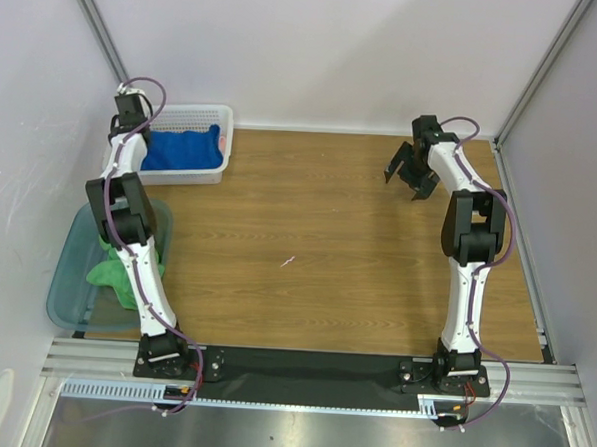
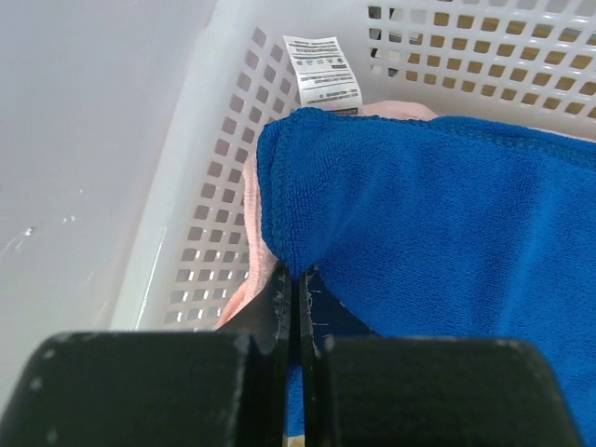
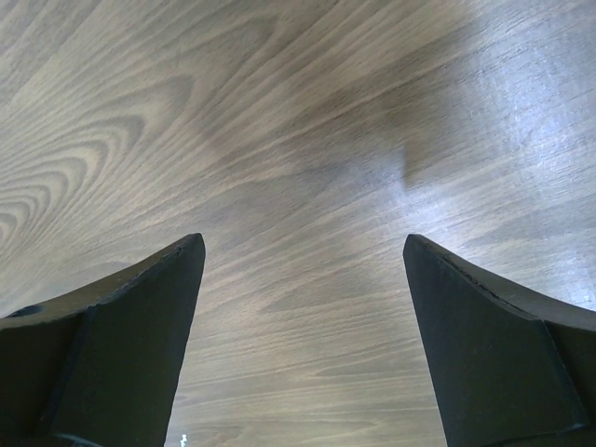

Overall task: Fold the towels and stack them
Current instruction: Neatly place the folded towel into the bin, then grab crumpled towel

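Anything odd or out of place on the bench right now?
Minor: a small white scrap lies on the wooden table, near its middle. The bright green terry towel sits crumpled in the translucent teal tub, unfolded. Nothing spilled or damaged.

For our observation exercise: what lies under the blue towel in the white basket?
A pale pink towel peeks out beneath the blue towel along its left edge, inside the basket. How far it extends, and anything lower down, is covered.
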